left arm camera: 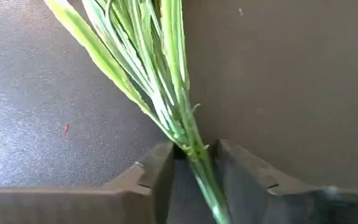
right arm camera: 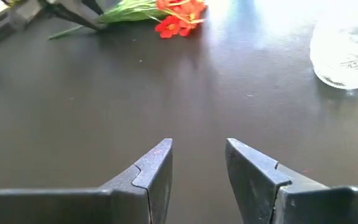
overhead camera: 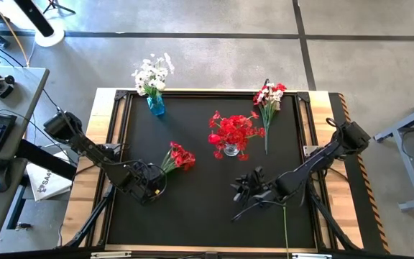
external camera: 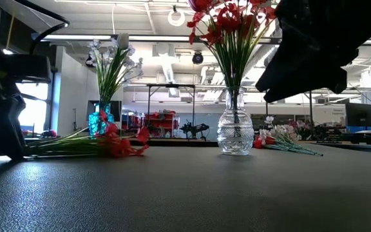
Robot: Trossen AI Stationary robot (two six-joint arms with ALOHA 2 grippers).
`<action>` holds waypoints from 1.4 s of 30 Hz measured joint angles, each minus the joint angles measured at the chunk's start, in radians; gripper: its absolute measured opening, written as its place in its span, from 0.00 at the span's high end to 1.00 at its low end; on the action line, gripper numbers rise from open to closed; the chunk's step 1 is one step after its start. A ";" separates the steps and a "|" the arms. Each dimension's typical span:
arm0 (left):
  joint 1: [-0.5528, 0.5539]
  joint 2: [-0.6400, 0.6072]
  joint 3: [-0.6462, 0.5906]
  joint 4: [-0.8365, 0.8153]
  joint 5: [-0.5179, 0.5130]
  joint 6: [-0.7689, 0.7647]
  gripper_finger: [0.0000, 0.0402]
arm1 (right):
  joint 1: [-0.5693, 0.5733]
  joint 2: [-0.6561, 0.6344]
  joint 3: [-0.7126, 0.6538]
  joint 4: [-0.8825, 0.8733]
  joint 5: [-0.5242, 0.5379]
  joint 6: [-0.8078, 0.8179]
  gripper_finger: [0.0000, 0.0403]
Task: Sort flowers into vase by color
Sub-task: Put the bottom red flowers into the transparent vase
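Straddling red sprig (left arm camera: 166,87) stems | left gripper (left arm camera: 194,163) | blossoms cut off

Two vases — one blue (overhead camera: 156,106), one clear glass (overhead camera: 231,150); four flower bunches; two arms.

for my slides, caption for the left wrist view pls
Left gripper straddling the green stems of a red flower sprig lying on the black mat.
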 joint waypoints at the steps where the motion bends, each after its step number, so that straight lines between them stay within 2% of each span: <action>1: 0.000 0.000 0.000 0.003 -0.002 0.000 0.76 | 0.008 0.000 0.000 0.006 0.005 -0.002 0.64; 6: -0.006 -0.023 -0.006 0.027 -0.058 0.036 0.97 | 0.062 0.000 0.000 0.057 0.067 -0.067 0.64; 11: -0.046 -0.093 -0.005 0.125 -0.211 0.105 0.97 | 0.114 0.001 0.000 0.174 0.121 -0.209 0.64; 13: -0.070 -0.125 -0.005 0.215 -0.284 0.212 0.98 | 0.126 0.011 0.000 0.256 0.126 -0.298 0.64; 16: -0.105 -0.156 -0.005 0.420 -0.382 0.464 0.99 | 0.133 0.051 0.000 0.421 0.126 -0.487 0.64; 19: -0.127 -0.153 -0.004 0.666 -0.419 0.753 0.99 | 0.125 0.119 0.000 0.611 0.123 -0.672 0.64; 22: -0.133 -0.125 -0.003 0.907 -0.404 1.000 0.99 | 0.105 0.203 0.000 0.807 0.117 -0.809 0.64; 25: -0.129 -0.098 -0.003 1.103 -0.339 1.178 0.99 | 0.074 0.290 0.001 1.012 0.081 -0.952 0.64; 28: -0.116 -0.066 -0.003 1.241 -0.265 1.295 0.99 | 0.038 0.369 0.022 1.208 0.022 -1.099 0.60; 31: -0.096 -0.041 0.000 1.301 -0.201 1.327 0.99 | 0.000 0.418 0.063 1.359 -0.074 -1.212 0.52; 33: -0.082 -0.027 0.004 1.299 -0.159 1.317 0.99 | -0.022 0.428 0.101 1.399 -0.129 -1.268 0.45; 36: -0.062 -0.010 0.004 1.300 -0.124 1.276 0.99 | -0.044 0.428 0.167 1.383 -0.156 -1.317 0.38; 42: -0.051 0.018 0.004 1.303 -0.119 1.263 0.99 | -0.049 0.428 0.310 1.265 -0.158 -1.414 0.36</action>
